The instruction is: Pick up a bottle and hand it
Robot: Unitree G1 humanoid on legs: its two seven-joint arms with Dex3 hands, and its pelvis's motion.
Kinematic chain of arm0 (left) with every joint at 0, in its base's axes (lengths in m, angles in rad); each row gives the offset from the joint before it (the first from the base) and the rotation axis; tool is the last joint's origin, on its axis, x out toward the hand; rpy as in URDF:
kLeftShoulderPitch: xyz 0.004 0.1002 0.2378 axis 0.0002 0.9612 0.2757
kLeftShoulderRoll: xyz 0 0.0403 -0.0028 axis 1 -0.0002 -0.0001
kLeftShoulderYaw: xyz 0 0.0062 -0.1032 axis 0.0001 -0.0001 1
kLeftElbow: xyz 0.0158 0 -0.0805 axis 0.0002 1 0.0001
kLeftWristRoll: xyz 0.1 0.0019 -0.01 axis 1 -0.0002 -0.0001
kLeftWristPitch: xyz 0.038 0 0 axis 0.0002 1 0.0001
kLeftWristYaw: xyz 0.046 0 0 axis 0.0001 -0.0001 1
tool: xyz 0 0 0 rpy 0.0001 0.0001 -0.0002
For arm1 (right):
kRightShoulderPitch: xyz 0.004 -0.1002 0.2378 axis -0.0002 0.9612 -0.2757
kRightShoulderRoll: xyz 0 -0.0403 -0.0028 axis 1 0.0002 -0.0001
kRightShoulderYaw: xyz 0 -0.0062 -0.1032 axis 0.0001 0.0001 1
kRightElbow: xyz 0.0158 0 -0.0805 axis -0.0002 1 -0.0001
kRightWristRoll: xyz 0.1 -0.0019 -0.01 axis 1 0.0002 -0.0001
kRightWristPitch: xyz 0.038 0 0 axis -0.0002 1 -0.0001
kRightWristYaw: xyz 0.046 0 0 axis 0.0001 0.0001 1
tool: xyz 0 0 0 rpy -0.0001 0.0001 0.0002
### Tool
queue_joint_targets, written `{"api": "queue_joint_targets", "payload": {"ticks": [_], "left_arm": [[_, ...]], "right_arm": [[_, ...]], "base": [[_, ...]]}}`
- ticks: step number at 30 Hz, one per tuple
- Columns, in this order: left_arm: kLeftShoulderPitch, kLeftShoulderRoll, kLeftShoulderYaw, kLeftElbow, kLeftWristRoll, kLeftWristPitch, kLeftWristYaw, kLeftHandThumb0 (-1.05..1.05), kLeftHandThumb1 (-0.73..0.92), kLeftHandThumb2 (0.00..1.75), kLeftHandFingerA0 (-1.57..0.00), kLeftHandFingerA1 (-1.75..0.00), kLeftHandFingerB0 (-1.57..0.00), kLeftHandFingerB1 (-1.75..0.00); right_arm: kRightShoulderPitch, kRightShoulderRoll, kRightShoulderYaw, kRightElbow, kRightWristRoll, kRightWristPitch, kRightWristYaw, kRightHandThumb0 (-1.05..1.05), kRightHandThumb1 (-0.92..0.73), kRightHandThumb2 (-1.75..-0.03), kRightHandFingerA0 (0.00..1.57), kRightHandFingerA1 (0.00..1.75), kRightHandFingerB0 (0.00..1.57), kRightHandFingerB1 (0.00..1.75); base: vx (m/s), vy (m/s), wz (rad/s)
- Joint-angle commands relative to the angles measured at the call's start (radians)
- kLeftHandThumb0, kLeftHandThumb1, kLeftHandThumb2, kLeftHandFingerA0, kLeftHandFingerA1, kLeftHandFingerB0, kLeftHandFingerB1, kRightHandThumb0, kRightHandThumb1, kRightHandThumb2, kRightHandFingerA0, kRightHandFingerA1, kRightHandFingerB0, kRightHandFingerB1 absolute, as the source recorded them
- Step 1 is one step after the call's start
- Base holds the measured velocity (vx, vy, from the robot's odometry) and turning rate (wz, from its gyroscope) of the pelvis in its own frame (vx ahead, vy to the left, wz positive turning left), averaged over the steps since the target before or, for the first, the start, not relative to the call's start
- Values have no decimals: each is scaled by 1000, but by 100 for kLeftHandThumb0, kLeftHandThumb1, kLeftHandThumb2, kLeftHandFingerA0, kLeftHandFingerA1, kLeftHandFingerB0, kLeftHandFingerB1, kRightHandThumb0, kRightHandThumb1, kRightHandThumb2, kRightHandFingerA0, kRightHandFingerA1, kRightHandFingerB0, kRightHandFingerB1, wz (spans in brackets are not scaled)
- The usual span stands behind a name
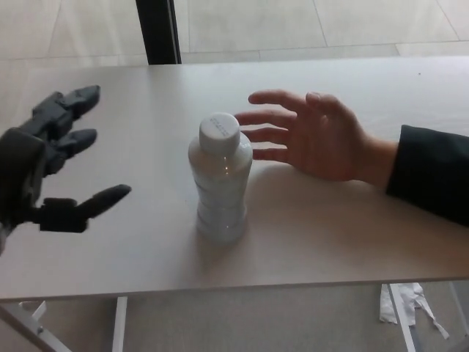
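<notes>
A pale plastic bottle with a white cap stands upright on the light table, near its front edge. My left hand has come in at the far left, open, its black fingers spread and its thumb pointing toward the bottle, a clear gap away from it. Nothing is held in it. A person's hand with a dark sleeve reaches in from the right, palm open, fingertips just behind and right of the bottle's cap. My right hand does not show.
A black post rises behind the table's far edge. Below the front edge I see a white table leg and crumpled paper on the floor at the lower right.
</notes>
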State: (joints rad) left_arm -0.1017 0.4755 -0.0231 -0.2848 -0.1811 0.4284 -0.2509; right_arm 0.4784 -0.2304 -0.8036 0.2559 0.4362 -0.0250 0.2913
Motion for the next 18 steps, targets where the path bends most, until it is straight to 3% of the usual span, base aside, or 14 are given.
{"api": "queue_joint_targets", "payload": {"ticks": [1, 2, 3, 4, 5, 7, 8, 10, 13, 14, 15, 16, 17, 18], "left_arm": [[-116, 24, -170, 87, 152, 142, -14, -70, 40, 85, -1, -57, 0, -14], [-132, 22, -187, 101, 163, 137, -11, -76, 37, 78, -8, -63, -2, -14], [-146, 18, -203, 115, 174, 132, -5, -72, 35, 80, -13, -67, -3, -17], [-154, 15, -214, 123, 184, 129, 1, -72, 35, 79, -10, -64, -4, -18], [-160, 13, -223, 128, 193, 128, 8, -72, 35, 79, -10, -64, -4, -18], [-178, 5, -259, 157, 233, 104, 25, -75, 36, 81, -23, -80, -5, -17], [-199, -8, -286, 195, 264, 88, 43, -75, 37, 82, -27, -81, -4, -13], [-223, -27, -306, 226, 282, 107, 60, -83, 36, 75, -12, -65, 0, -8], [-239, -47, -308, 252, 292, 125, 77, -85, 37, 76, -13, -62, 0, -1], [-241, -53, -308, 256, 296, 134, 83, -80, 37, 83, -6, -58, 0, -4], [-243, -64, -322, 276, 318, 129, 95, -90, 49, 57, -12, -63, 0, -1], [-240, -71, -319, 285, 319, 131, 97, -89, 50, 57, -10, -60, 0, -1], [-234, -78, -317, 289, 319, 138, 100, -85, 51, 93, 0, -56, 0, 0], [-225, -89, -310, 293, 314, 146, 101, -83, 51, 92, -1, -57, 0, 0]], "right_arm": [[3, -4, -5, -2, 45, 17, 6, -53, -50, -55, 34, 45, 35, 32], [5, -4, -5, -7, 49, 25, 5, -57, -40, -75, 31, 53, 29, 44], [5, -5, -4, -11, 51, 31, 2, -52, -50, -55, 34, 46, 35, 32], [2, -7, -4, -8, 53, 32, 5, -57, -39, -75, 31, 54, 29, 44], [-3, -10, -3, -3, 57, 31, 11, -57, -39, -75, 31, 54, 29, 44], [0, -8, -2, -14, 54, 32, 1, -52, -50, -55, 35, 47, 36, 32], [3, -7, 2, -24, 50, 35, -3, -59, -39, -75, 30, 54, 30, 44], [6, -9, 6, -25, 41, 33, -8, -58, -40, -76, 30, 54, 29, 44], [-3, -11, 7, -12, 51, 38, -3, -58, -40, -76, 32, 53, 26, 43], [0, -9, 11, -17, 43, 34, -8, -51, -52, -55, 36, 45, 35, 31], [-4, -9, 8, -8, 52, 29, 0, -50, -52, -56, 35, 45, 34, 32], [-6, -9, 10, -8, 53, 34, -2, -50, -52, -57, 34, 44, 35, 32], [-9, -10, 9, -5, 56, 33, -1, -55, -40, -75, 32, 52, 30, 44], [-6, -9, 9, -10, 59, 36, 0, -49, -52, -57, 35, 45, 35, 32]], "base": [[0, 0, 0], [0, 0, 0], [0, 0, 0], [0, 0, 0], [0, 0, 0], [0, 0, 0], [0, 0, 0], [0, 0, 0], [0, 0, 0], [0, 0, 0], [0, 0, 0], [0, 0, 0], [0, 0, 0], [0, 0, 0]]}}
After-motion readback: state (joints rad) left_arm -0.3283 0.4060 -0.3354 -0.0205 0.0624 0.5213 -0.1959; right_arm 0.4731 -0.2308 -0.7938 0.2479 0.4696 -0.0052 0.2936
